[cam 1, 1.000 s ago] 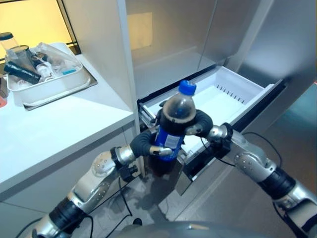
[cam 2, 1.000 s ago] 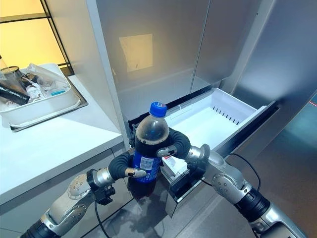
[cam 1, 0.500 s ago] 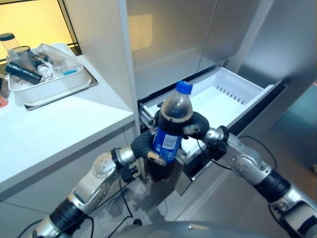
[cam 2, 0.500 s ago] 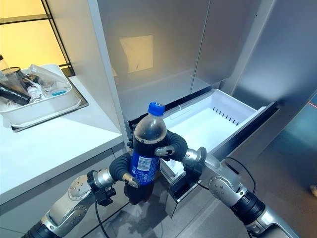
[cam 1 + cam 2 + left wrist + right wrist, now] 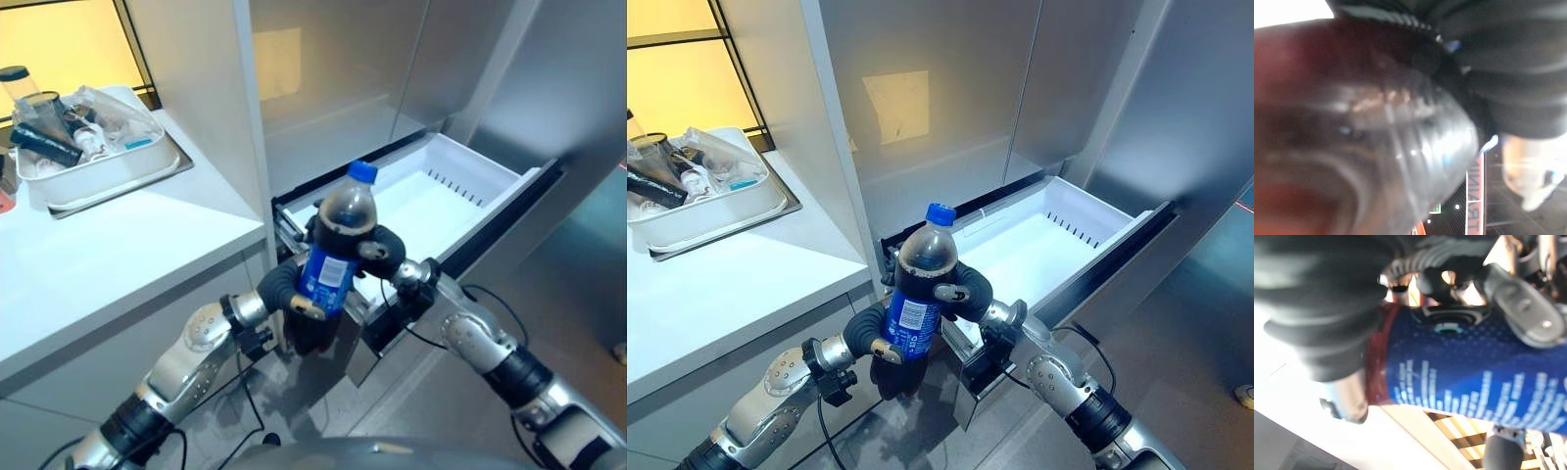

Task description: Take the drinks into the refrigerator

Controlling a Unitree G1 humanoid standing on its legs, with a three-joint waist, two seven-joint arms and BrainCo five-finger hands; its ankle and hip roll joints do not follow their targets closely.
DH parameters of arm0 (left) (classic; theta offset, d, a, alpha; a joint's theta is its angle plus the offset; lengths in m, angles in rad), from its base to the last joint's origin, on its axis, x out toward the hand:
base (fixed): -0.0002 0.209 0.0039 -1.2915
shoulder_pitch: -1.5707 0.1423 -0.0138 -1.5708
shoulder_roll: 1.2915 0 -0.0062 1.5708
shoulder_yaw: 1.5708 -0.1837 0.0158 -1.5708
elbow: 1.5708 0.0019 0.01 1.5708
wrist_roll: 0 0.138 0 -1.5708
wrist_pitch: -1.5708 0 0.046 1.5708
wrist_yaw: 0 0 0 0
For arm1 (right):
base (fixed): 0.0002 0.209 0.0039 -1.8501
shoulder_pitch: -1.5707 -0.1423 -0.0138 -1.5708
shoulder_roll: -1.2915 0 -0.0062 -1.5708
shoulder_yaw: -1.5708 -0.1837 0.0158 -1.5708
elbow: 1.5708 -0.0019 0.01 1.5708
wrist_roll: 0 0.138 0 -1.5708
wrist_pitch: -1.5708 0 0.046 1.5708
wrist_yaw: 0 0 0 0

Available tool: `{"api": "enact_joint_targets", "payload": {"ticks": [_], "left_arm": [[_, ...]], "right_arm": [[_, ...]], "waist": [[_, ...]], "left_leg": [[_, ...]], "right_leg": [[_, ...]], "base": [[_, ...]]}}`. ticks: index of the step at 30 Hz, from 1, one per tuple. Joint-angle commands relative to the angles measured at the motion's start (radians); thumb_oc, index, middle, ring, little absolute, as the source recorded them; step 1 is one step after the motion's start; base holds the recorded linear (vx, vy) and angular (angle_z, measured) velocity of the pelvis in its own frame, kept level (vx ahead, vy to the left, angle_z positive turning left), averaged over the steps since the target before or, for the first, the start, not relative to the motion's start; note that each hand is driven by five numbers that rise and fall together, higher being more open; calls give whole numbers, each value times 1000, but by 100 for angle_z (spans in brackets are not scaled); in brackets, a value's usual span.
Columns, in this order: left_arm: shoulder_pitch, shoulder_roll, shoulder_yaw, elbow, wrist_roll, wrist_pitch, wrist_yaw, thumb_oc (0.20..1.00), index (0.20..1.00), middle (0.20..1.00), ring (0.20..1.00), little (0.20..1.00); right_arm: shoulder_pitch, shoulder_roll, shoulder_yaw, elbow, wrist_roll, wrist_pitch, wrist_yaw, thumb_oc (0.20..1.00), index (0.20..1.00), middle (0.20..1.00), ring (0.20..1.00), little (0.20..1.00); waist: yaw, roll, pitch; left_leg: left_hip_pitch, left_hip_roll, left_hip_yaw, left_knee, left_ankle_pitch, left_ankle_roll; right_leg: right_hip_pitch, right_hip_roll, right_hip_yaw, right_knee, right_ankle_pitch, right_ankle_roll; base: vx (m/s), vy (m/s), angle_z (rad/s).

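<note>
Clear plastic bottle of dark cola point(image 5: 333, 264), blue screw cap, blue label band round its middle, held in the air tilted slightly, in front of the near corner of the open white plastic refrigerator drawer point(image 5: 470, 186). Left hand point(image 5: 286, 286) curled round the lower body, right hand point(image 5: 377, 251) wrapped round the shoulder. Drawer interior slotted along one wall and bare; white countertop point(image 5: 118, 255) beside it carries a white tray of utensils point(image 5: 88, 157).
</note>
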Motion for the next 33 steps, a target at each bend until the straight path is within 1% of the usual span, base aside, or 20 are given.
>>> {"api": "enact_joint_targets", "payload": {"ticks": [1,6,12,23,26,33], "left_arm": [[-57,-42,31,19,-29,-53,-9,1000,1000,1000,1000,1000],[-33,-35,47,27,-43,-51,-11,1000,1000,1000,1000,1000],[-2,-27,73,40,-67,-51,-10,1000,1000,1000,1000,1000],[25,-27,91,45,-83,-49,-1,1000,1000,1000,1000,1000],[28,-31,99,46,-85,-50,7,1000,1000,1000,1000,1000],[34,-36,104,48,-88,-53,14,1000,1000,1000,1000,1000]], "right_arm": [[-85,89,-172,0,97,-137,-44,200,200,200,200,200],[-93,84,-232,45,99,-169,-66,200,200,200,200,200],[-99,101,-317,108,111,-217,-104,200,200,200,200,200],[-136,122,-395,184,137,-270,-140,200,200,200,200,200],[-144,136,-434,208,154,-297,-158,200,200,200,200,200],[-150,136,-456,243,154,-309,-174,200,200,200,200,200]], "waist": [[10,-22,-23],[12,-23,-22],[14,-22,-20],[13,-18,-21],[12,-16,-22],[12,-15,-23]], "left_leg": [[26,-27,-54,8,-104,68],[28,-25,-53,8,-106,69],[27,-25,-54,8,-107,70],[28,-25,-53,7,-110,70],[31,-25,-52,6,-111,70],[36,-24,-50,5,-113,68]], "right_leg": [[-9,-12,-63,97,-80,21],[-10,-11,-64,103,-82,21],[-15,-10,-64,110,-87,22],[-16,-9,-62,109,-89,22],[-13,-7,-62,106,-91,21],[-8,-6,-62,104,-92,20]], "base": [[0,0,0],[0,0,0],[0,0,0],[0,0,0],[0,0,0],[0,0,0]]}}
